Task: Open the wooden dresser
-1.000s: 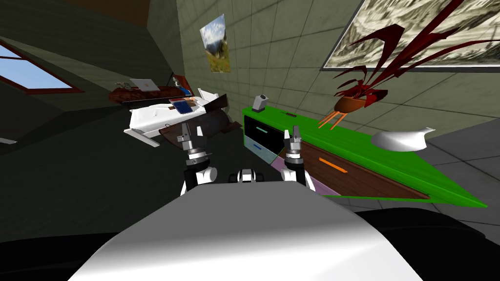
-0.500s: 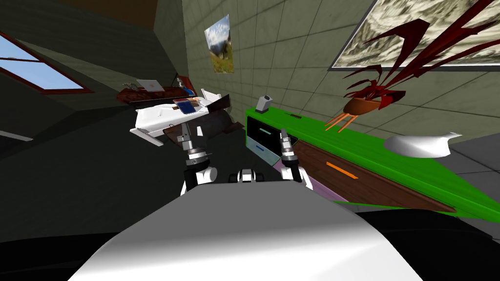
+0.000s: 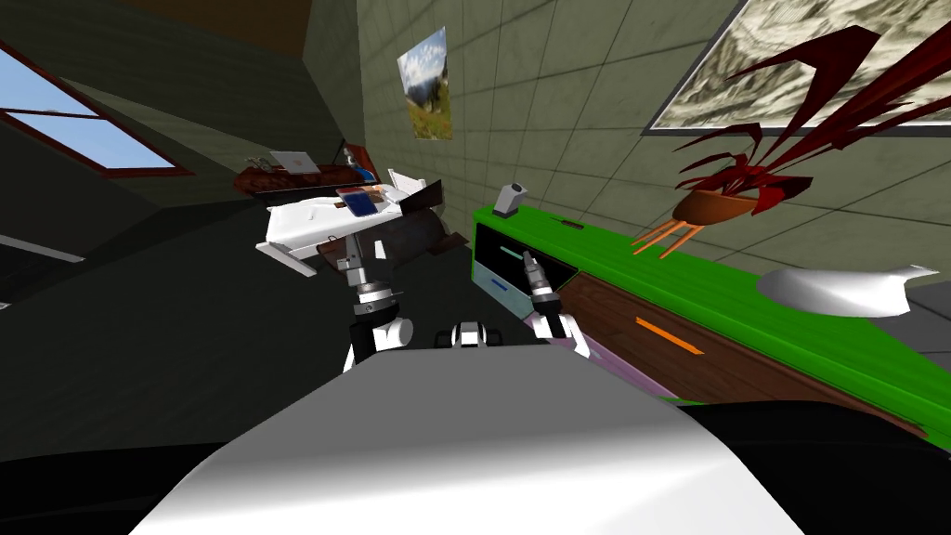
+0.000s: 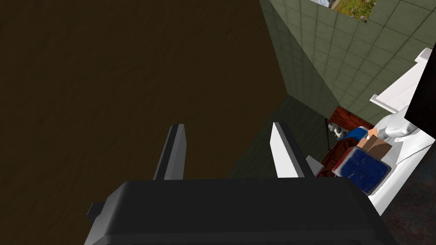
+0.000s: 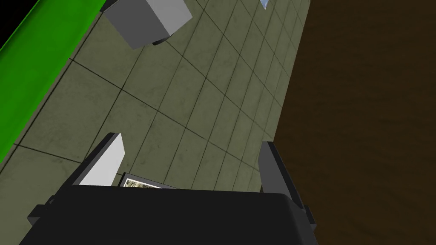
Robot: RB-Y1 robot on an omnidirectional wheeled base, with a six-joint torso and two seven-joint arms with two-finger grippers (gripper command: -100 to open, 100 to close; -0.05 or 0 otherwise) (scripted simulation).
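Just beyond the right end effector (image 3: 528,260), whose blades are spread, the green-topped dresser (image 3: 613,260) stands with drawers shut. These blades are pointed above its top, so the teal handle (image 3: 507,251) could be missed and a drawer front struck. The left end effector (image 3: 354,243) is spread too.

No legible text or labels.
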